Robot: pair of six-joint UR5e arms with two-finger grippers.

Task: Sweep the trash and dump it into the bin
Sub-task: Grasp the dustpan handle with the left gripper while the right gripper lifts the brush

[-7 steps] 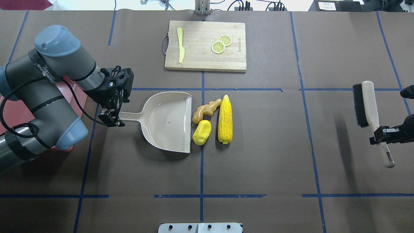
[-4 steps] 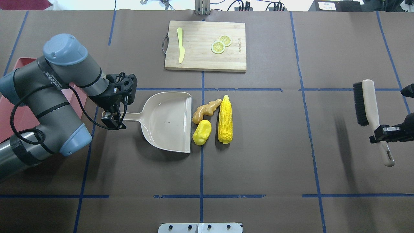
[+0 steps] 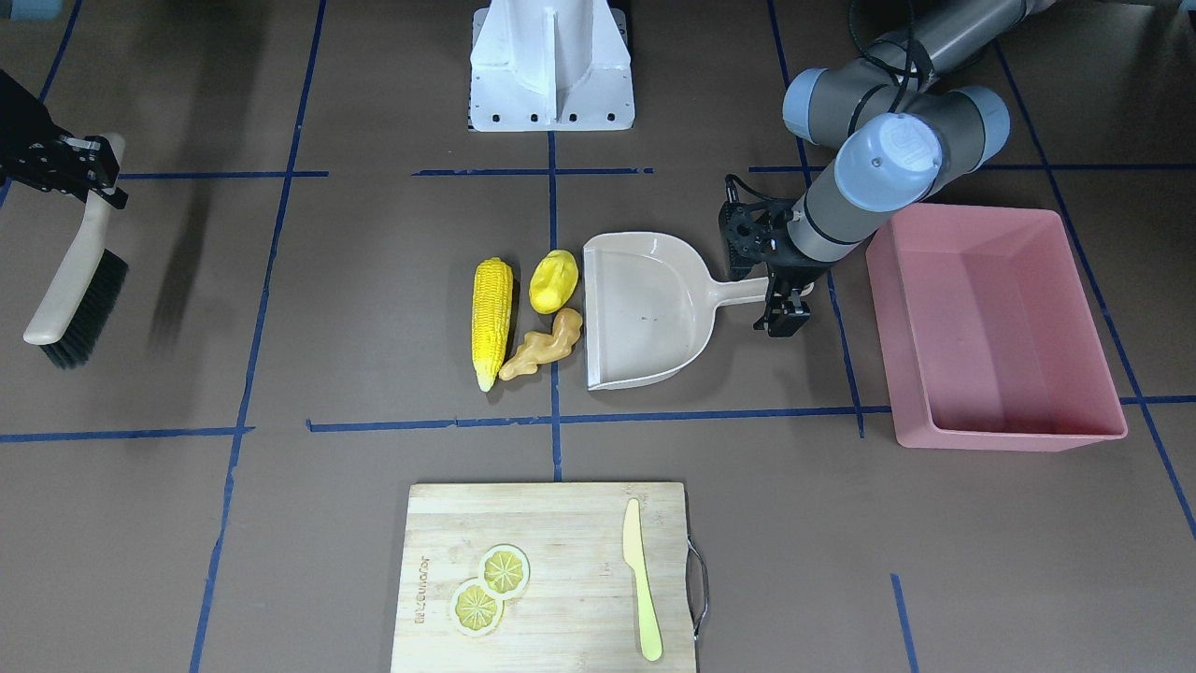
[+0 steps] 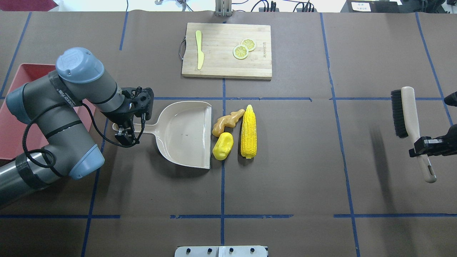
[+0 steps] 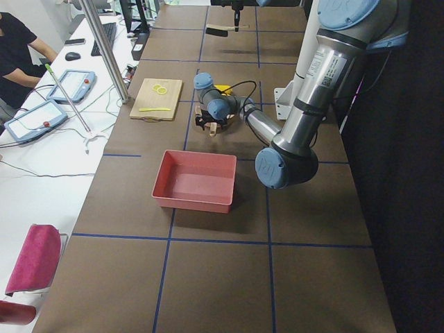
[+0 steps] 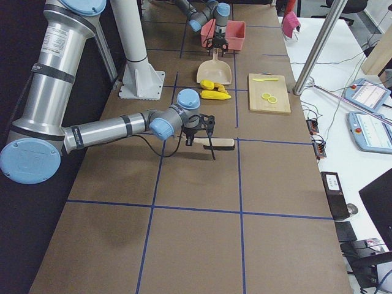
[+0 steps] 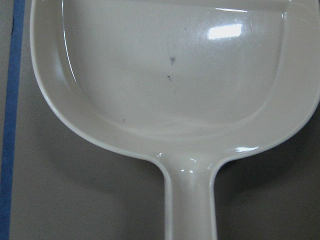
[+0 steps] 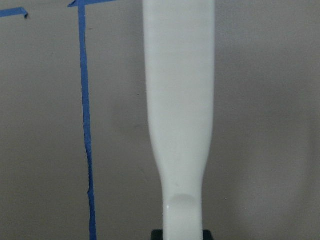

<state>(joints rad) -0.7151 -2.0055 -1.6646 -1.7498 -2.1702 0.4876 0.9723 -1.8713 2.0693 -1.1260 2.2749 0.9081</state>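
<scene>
The trash lies in the middle of the table: a yellow corn cob [image 4: 248,131], a yellow lump [image 4: 223,146] and a tan ginger root [image 4: 226,123], just off the open mouth of the beige dustpan [image 4: 185,134]. My left gripper [image 4: 124,135] is open over the end of the dustpan handle [image 3: 747,290], with one jaw on each side of it. The pink bin [image 3: 1009,435] stands empty beyond the handle, partly under my left arm [image 4: 14,117]. My right gripper [image 4: 426,147] is shut on a black-bristled brush [image 4: 407,114], held above the table far from the trash.
A wooden cutting board [image 4: 221,67] at the far side carries a pale knife [image 4: 199,50] and lemon slices [image 4: 244,48]. The robot's white base [image 3: 551,65] stands at the near edge. Blue tape lines cross the brown table.
My left arm's elbow has swung toward the near edge, and its gripper has shifted slightly along the dustpan handle. The brush has drifted a little. Dustpan and trash have not moved.
</scene>
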